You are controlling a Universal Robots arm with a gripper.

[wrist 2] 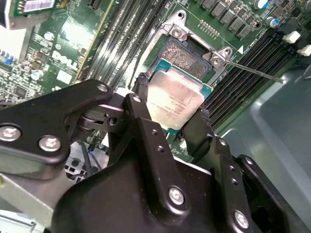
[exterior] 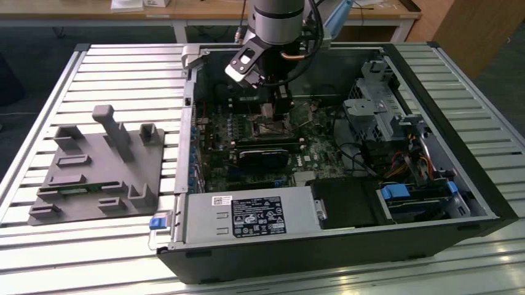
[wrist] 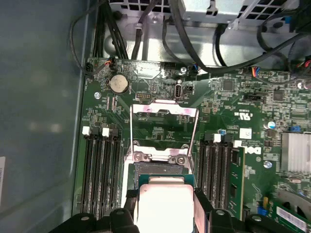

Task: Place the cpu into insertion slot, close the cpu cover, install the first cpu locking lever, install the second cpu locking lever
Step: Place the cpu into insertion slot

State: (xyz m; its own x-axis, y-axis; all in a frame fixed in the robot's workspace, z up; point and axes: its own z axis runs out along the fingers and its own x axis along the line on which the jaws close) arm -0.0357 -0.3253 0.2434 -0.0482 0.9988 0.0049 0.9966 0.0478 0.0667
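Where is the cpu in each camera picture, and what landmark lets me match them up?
Exterior view: hidden under the gripper.
Second wrist view: the cpu lies between the fingers, partly over the insertion slot.
First wrist view: the cpu is between the fingers, next to the open cpu cover.
Shared landmark: the gripper, closed on the cpu's edges.

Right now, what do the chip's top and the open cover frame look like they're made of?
The chip: its top looks like matte silver-grey metal, showing soft glare rather than mirror shine, with a green board rim. The cover frame: probably thin stamped steel, bright silver, catching pinkish reflections along its bars.
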